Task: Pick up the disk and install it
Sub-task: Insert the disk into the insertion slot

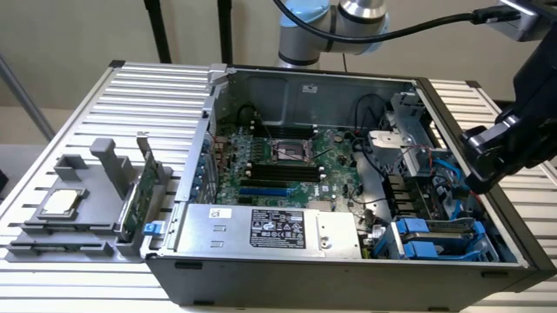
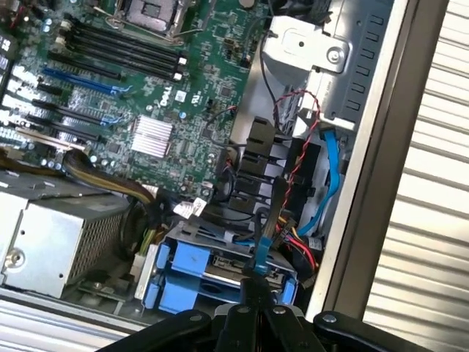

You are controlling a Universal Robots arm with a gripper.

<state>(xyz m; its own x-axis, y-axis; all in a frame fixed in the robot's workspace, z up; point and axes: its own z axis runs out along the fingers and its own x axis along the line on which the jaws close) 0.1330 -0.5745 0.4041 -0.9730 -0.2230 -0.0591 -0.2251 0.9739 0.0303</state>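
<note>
Computer assembly: the claw [image 2: 253, 287] hovered with its fingers pressed together, apparently holding nothing, above the disk [image 2: 192, 262]. The disk lay in its blue frame in the corner bay of the open computer case [image 1: 348, 277], beside the power supply [image 1: 261, 229]. The work looked to be at the approach stage. A grasp would call for parted fingers and care among the loose cables [image 2: 331, 170].

A white Dell logo [image 2: 168, 95] sits on the green motherboard [image 2: 205, 110] beside the finned heatsink [image 2: 152, 136]. The power supply label [image 1: 278, 228] carries print too small to read.
</note>
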